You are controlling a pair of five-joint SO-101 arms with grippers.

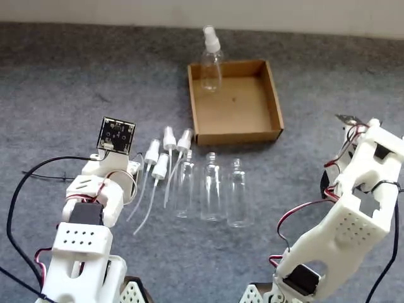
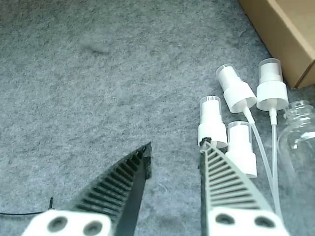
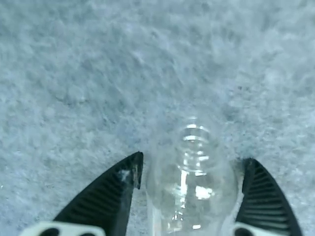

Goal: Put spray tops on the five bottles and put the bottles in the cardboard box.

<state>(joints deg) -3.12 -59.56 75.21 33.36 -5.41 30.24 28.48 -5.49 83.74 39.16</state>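
The right gripper (image 3: pixel 192 158) has its jaws spread either side of an uncapped bottle (image 3: pixel 189 182), apparently not pinching it (carpet shows at each tip). Closing off-centre could squirt the smooth, round plastic forward. The left gripper (image 2: pixel 175 144) is released over the carpet, one tip right beside the nearest spray top (image 2: pixel 212 123). Closing there would likely nudge it, and its neighbours' tubes crowd in. Beyond lie three open bottles (image 1: pixel 211 186) and the cardboard box (image 1: pixel 237 136).
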